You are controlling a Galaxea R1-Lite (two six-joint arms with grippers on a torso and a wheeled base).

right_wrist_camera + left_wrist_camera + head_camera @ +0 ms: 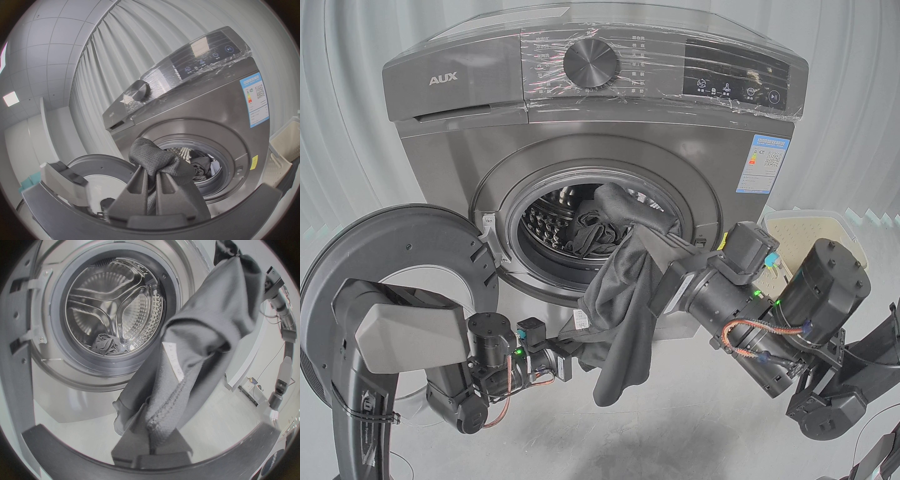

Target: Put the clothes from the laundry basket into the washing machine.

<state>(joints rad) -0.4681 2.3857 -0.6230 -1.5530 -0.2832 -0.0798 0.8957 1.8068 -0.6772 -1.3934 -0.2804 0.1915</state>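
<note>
A dark grey garment (625, 300) hangs between both grippers in front of the washing machine (594, 156). My right gripper (656, 240) is shut on its upper end at the rim of the drum opening, and the cloth bulges over its fingers (140, 184). My left gripper (575, 342) is shut on the lower hem, below the opening; the garment (200, 343) rises from its fingers (131, 443) up toward the right arm. Another dark cloth (594, 231) lies inside the drum (106, 344). The cream laundry basket (809, 234) stands to the machine's right, behind my right arm.
The machine's round door (394, 281) is swung wide open to the left, close to my left arm. Pale curtains (103, 78) hang behind the machine. Bare grey floor (675, 412) lies in front.
</note>
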